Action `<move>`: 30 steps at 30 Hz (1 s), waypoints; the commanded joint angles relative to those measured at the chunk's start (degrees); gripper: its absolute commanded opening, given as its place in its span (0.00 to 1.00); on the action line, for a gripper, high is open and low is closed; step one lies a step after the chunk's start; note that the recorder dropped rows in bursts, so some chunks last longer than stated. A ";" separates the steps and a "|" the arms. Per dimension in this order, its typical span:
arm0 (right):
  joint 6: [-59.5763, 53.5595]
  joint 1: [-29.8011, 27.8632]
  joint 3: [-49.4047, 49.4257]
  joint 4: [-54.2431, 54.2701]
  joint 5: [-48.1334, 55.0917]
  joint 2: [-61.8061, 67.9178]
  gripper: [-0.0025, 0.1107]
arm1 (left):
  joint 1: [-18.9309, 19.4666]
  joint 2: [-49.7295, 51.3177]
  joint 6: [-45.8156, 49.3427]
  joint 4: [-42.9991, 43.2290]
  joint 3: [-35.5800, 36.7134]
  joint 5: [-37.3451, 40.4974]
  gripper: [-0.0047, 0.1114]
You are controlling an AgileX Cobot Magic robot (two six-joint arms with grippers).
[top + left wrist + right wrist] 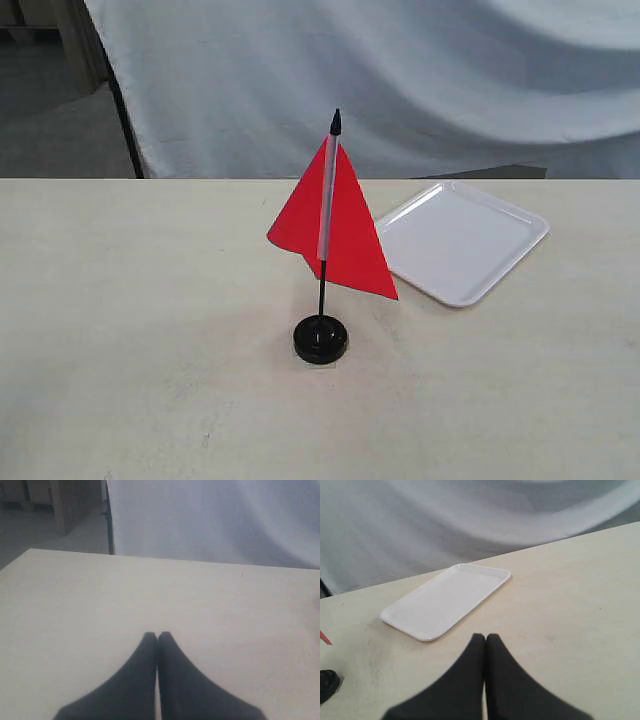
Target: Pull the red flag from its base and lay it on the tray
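Note:
The red flag point(345, 235) stands upright on its thin black pole in the round black base point(320, 339) at the middle of the table. Right of it and further back lies the white tray point(463, 241), holding nothing; the right wrist view shows the tray point(445, 600) too, with the base point(327, 683) and a red corner of the flag point(325, 639) at the picture's edge. My left gripper point(157, 635) is shut over bare tabletop, gripping nothing. My right gripper point(485, 637) is shut too, a short way from the tray. Neither gripper appears in the exterior view.
A pale cloth backdrop point(400, 80) hangs behind the table's far edge. A dark vertical post point(125, 120) stands at the back left, with floor beyond it.

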 commanded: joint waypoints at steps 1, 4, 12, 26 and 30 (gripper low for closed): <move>0.00 0.16 -0.04 -0.59 -2.20 -0.03 0.03 | -0.22 -0.13 -0.15 -0.01 0.22 0.19 0.04; 0.00 0.16 -0.04 -0.59 -5.49 -0.03 0.03 | -0.22 -0.13 -0.15 -0.01 0.22 0.19 0.04; 0.00 0.16 -0.04 -0.59 -42.71 -0.03 0.03 | -0.22 -0.13 -0.15 -0.01 0.22 0.19 0.04; -8.68 0.16 -9.62 10.96 -59.18 29.14 0.03 | -0.22 -0.13 -0.15 -0.01 0.22 0.19 0.04; -6.24 0.16 -12.60 -2.89 -71.50 53.97 0.03 | -0.22 -0.13 -0.15 -0.01 0.22 0.19 0.04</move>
